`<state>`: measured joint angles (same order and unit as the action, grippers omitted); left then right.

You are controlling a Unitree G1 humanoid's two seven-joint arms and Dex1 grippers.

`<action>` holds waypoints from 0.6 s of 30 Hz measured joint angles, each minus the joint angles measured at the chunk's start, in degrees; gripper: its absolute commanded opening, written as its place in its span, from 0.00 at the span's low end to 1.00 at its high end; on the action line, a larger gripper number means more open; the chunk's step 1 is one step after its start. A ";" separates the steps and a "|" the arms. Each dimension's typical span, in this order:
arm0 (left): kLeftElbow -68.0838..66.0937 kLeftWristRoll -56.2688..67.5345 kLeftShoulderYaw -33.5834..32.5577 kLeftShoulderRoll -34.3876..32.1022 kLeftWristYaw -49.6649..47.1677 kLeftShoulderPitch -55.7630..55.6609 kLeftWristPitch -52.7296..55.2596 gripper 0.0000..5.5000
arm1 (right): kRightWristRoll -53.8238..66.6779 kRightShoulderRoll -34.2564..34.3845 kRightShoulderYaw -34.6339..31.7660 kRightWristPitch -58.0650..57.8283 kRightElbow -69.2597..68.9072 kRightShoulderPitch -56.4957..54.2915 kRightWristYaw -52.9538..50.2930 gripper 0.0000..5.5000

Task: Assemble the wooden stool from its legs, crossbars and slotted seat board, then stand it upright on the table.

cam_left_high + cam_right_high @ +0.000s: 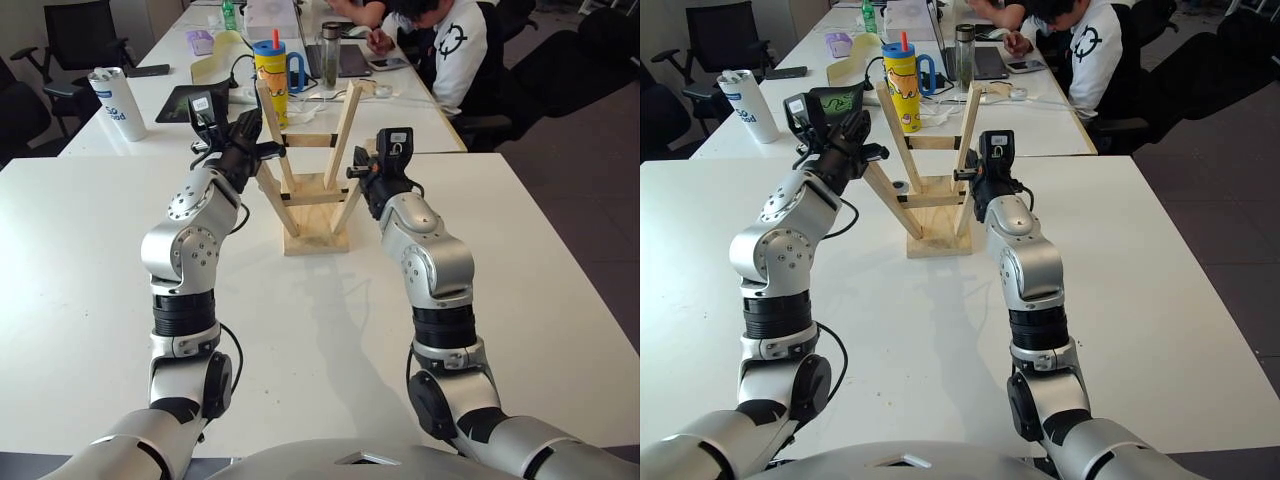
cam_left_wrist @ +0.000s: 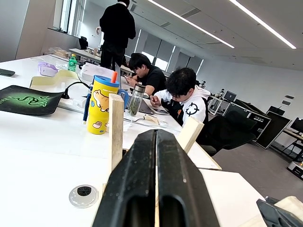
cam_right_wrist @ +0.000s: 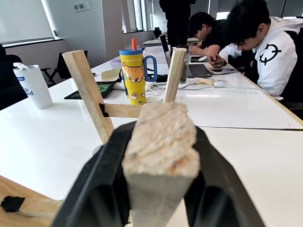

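Now, your stool (image 1: 315,215) upside down on the tabletop (image 1: 100,260), right gripper (image 1: 362,178) jaws clamping its near-right leg (image 1: 350,208), left gripper (image 1: 262,152) jaws together.

- The upturned stool (image 1: 315,215) blocked the gap between the left gripper (image 1: 262,152) and the right gripper (image 1: 358,172), which were shut beside the near left leg (image 1: 278,203) and clamped on the near right leg (image 1: 348,212) respectively.
- Two far legs (image 1: 343,120) and a crossbar (image 1: 308,139) rose just beyond both grippers.
- Outward of each gripper, and back toward the robot, bare white table (image 1: 100,280) offered passage.
- Well beyond stood a yellow cup (image 1: 271,70), a bottle (image 1: 330,55) and a white tumbler (image 1: 118,103).
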<state>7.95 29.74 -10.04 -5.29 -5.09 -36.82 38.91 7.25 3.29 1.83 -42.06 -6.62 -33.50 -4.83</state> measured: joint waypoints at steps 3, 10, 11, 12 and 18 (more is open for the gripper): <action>-0.03 -0.01 -0.83 0.05 -0.50 -0.82 0.31 0.00 | 0.47 0.97 1.52 -0.18 2.40 4.71 1.95 0.40; 0.73 -0.56 -1.29 0.40 -1.24 -1.12 0.71 0.00 | 0.47 2.20 -0.05 6.28 2.12 2.86 2.15 0.40; 0.92 -0.58 -1.29 0.43 -1.30 -1.12 0.90 0.00 | 0.47 2.23 -0.55 7.30 2.23 2.40 2.14 0.40; 0.97 -0.59 -1.29 0.43 -1.30 -1.12 0.96 0.00 | 0.45 2.24 -0.93 8.35 2.30 2.13 2.13 0.40; 0.89 -0.70 -1.30 0.39 -1.22 -1.20 0.89 0.00 | -1.24 1.68 -2.10 16.47 2.17 -2.49 1.01 0.40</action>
<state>8.85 29.03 -11.34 -4.90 -6.31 -38.02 39.80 6.00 4.97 -0.27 -25.59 -4.45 -35.99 -3.82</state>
